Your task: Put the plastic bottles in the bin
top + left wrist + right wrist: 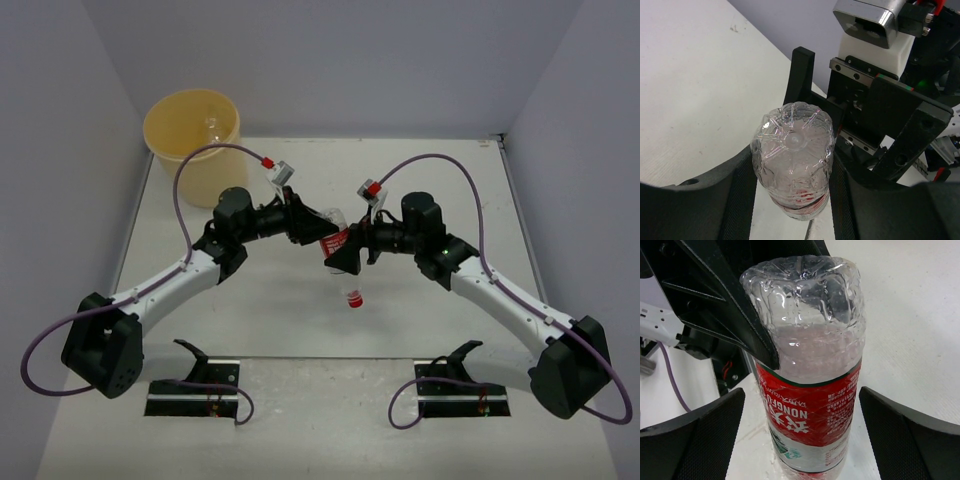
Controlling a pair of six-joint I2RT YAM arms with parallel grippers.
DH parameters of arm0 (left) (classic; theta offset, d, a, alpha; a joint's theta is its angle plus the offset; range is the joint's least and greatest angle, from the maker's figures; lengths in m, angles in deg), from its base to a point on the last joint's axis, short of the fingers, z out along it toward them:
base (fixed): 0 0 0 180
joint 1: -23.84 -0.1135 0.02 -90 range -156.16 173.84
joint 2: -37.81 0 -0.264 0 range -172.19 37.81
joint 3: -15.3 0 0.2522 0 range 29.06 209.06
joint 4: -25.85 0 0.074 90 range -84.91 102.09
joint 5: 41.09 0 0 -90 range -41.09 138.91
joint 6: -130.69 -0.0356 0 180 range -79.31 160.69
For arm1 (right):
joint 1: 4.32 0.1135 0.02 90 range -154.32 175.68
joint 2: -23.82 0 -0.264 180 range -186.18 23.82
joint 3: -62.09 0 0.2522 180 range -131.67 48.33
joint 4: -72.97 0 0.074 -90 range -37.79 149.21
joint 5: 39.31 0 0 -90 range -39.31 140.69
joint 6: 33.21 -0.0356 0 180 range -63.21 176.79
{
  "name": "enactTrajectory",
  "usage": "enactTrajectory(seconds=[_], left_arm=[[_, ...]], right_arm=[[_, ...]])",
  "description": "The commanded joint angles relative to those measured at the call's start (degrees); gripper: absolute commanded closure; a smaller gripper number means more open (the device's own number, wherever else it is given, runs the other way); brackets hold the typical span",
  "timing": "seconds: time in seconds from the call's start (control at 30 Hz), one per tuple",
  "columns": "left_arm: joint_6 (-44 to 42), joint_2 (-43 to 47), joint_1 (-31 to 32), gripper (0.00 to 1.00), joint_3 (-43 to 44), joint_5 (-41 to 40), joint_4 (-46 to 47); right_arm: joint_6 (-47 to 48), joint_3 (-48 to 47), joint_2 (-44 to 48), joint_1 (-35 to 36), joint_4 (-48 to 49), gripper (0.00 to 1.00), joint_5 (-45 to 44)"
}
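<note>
Evidently a mid-air handover: the L gripper (790, 200) is clamped on the base end of the red-white-label bottle (334, 243), which hangs cap-down over the middle of the table (280, 330), well apart from the bin (215, 180) at the far-left corner. The R gripper (807, 440) stands wide, pads clear of the bottle on both sides, prob. because the L arm sits nearer the bin.

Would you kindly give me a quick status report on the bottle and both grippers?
Left gripper shut on red-label bottle, at its base. Right gripper open, clear of it. Nothing between bottle and bin.
</note>
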Motion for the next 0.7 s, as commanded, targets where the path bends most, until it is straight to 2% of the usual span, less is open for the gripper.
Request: enactTrajectory(seconds=[0.0,0.17,0.23,0.37,0.43,0.5,0.57,0.67], left_arm=[[-3.8,0.5,0.2,1.00,3.7,-5.9,-3.9],[-12.6,-0.1,-0.3,1.00,12.6,-25.1,-18.9],[-14.5,-0.5,-1.9,1.00,17.0,-29.9,-22.8],[-14.6,-0.7,-9.6,1.00,24.6,-29.9,-24.9],[-15.6,-1.1,-13.1,1.00,30.3,-34.7,-28.4],[-16.9,-1.5,-13.6,1.00,34.0,-40.9,-31.5],[-20.1,-2.1,-13.9,1.00,39.2,-50.8,-35.3],[-22.0,-3.5,-14.4,1.00,44.5,-59.4,-40.3]], right_arm=[[-1.6,-2.9,1.7,0.3,-2.1,0.01,-4.8],[-2.4,-3.1,5.5,0.3,-7.3,0.01,-13.9],[-3.0,-3.0,7.4,0.4,-9.0,0.01,-19.6],[-7.8,-4.2,8.7,0.0,-15.3,0.01,-35.3],[-12.3,-5.5,8.2,-2.8,-18.1,0.01,-45.0],[-14.8,-6.3,7.5,-5.4,-19.6,0.01,-46.9],[-18.5,-7.5,5.8,-10.2,-22.1,0.01,-49.7],[-19.5,-9.3,3.8,-13.0,-24.7,0.01,-55.3]])
